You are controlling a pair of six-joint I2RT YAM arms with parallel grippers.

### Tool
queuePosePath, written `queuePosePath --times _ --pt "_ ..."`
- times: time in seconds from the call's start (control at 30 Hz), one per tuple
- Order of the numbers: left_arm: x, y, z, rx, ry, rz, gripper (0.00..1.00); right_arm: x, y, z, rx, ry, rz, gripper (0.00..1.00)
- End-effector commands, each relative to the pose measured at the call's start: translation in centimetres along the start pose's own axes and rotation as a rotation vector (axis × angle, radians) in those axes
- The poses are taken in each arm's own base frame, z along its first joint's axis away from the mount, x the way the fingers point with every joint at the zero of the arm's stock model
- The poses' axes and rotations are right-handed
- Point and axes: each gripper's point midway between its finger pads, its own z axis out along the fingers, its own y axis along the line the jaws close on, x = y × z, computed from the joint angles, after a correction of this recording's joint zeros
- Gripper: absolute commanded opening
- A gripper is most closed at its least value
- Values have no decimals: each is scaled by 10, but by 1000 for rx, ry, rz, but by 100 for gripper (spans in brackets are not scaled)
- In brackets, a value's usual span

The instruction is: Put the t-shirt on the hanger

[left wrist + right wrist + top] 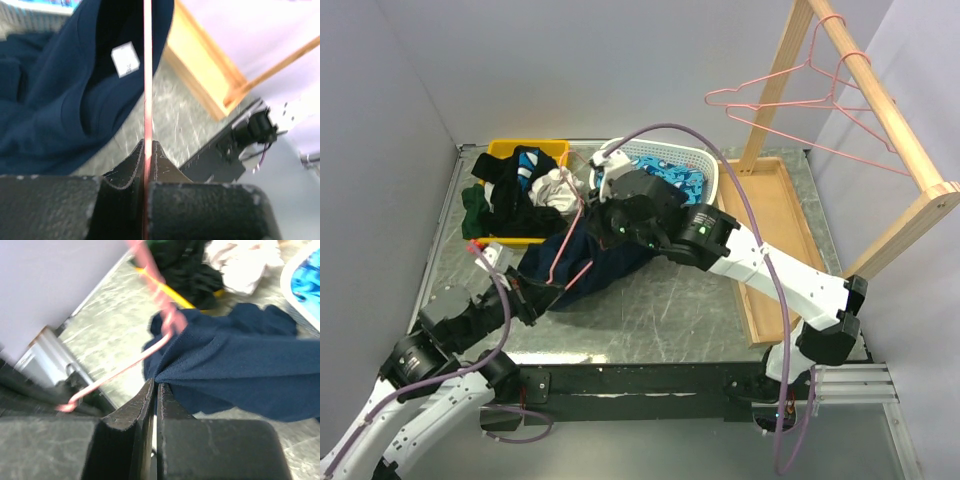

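Across the metal table (660, 310), I see a wooden rack (880, 110) standing along the right edge, with spare pink hangers (790, 95) hooked on its sloping rail. Near the table's middle the t-shirt (605, 262) lies bunched, dark navy, just in front of a yellow bin (500, 150) of heaped clothes and a white basket (705, 165) holding light blue fabric. From my left wrist camera, the hanger (147, 75) runs as a thin pink wire straight up into the shirt's collar opening. My left gripper (148, 145) is pinched tight on that wire. My right gripper (155, 385) is pressed together on a fold of the navy cloth, with the hanger's wire just to one side. A small white label (125, 58) shows inside the collar
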Motion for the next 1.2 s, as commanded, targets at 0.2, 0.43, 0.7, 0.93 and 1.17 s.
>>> queuePosePath --times 0.2,0.43,0.7,0.93,1.17 --pt "-85 -19 -28 84 -464 -14 1 36 63 -33 -220 69 -74 0" --pt "-99 -4 -45 28 -614 -3 1 128 25 -30 -148 202 -78 2" --pt "-82 6 -42 -6 -567 53 1 58 -9 -58 61 41 -38 13" --pt "-79 -2 -44 22 -559 130 1 -35 0 -65 39 -120 10 13" --pt "-75 -12 -40 86 -534 156 1 -100 24 -53 15 -180 -11 13"
